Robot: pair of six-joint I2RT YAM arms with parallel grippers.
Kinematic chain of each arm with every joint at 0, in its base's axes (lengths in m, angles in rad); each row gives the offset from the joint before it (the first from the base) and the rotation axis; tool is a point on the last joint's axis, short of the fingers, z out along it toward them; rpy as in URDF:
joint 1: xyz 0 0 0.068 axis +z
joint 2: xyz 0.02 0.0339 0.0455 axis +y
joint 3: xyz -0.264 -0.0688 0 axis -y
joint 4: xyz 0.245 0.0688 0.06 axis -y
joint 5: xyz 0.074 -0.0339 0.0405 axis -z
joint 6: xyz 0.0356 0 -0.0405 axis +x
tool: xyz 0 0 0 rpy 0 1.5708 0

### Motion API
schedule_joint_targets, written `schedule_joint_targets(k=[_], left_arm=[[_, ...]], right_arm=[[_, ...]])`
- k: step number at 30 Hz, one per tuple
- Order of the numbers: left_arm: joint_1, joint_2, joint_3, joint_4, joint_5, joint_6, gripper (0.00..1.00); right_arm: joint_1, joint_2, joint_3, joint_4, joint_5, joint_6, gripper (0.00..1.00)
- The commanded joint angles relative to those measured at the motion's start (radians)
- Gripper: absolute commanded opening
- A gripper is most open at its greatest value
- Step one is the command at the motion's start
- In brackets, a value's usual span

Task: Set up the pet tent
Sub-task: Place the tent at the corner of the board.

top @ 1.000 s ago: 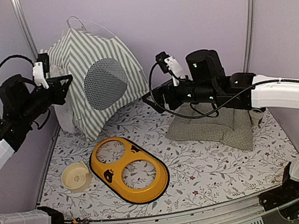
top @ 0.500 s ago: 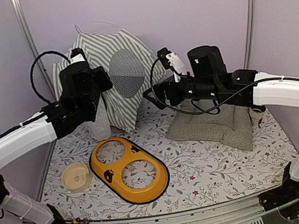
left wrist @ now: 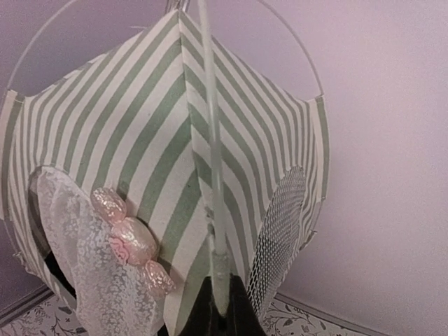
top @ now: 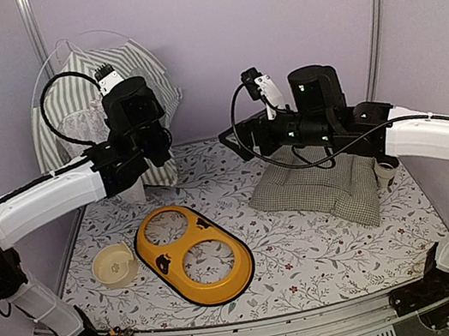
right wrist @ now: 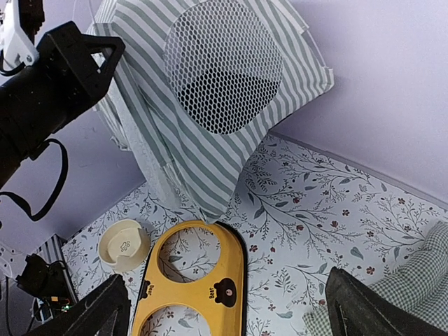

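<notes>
Pet tent (top: 62, 88) upright, L gripper (left wrist: 218, 297) clamping pole (left wrist: 210, 140)

White arm links (top: 47, 199), black joints (top: 317, 98), looping black cables (top: 44, 111)

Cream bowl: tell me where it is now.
In the top external view the cream bowl sits front-left on the floral table cover, right beside the left edge of the yellow two-hole feeder stand.

Your top view looks down from high behind the near edge, taking in the whole table (top: 325, 246). The left wrist camera sits close against the tent (left wrist: 140, 140), tilted upward. The right wrist camera faces it from farther off. All three share it.
</notes>
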Motion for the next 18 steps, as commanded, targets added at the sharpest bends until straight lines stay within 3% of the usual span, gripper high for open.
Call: schedule_joint_targets(k=[1,4,6,8,10,12,14,16,18], left_arm=[[0.019,0.06,0.037,0.107,-0.045,0.071,0.0],[0.054,0.096,0.06,0.007,0.048,-0.021,0.0],[0.106,0.114,0.126,-0.321,0.162,-0.263,0.0],[0.172,0.126,0.119,-0.441,0.331,-0.422,0.0],[0.218,0.11,0.013,-0.324,0.474,-0.385,0.0],[0.272,0.052,-0.169,-0.091,0.69,-0.359,0.1],[0.335,-0.006,-0.316,0.084,0.881,-0.411,0.1],[0.36,-0.017,-0.334,0.106,0.928,-0.428,0.12],[0.362,-0.008,-0.311,0.102,0.976,-0.411,0.24]], right_arm=[[-0.005,0.021,0.023,-0.003,-0.029,0.005,0.99],[-0.005,0.025,0.022,-0.008,-0.034,0.009,0.99],[-0.004,0.025,0.017,-0.012,-0.031,0.011,0.99],[-0.004,0.021,0.007,-0.015,-0.03,0.014,0.99],[-0.006,0.023,-0.003,-0.017,-0.035,0.018,0.99],[-0.007,0.029,-0.01,-0.02,-0.042,0.024,0.99],[-0.008,0.038,-0.012,-0.023,-0.048,0.028,0.99],[-0.008,0.055,-0.011,-0.026,-0.059,0.031,0.99],[-0.008,0.074,-0.007,-0.026,-0.082,0.036,0.99]])
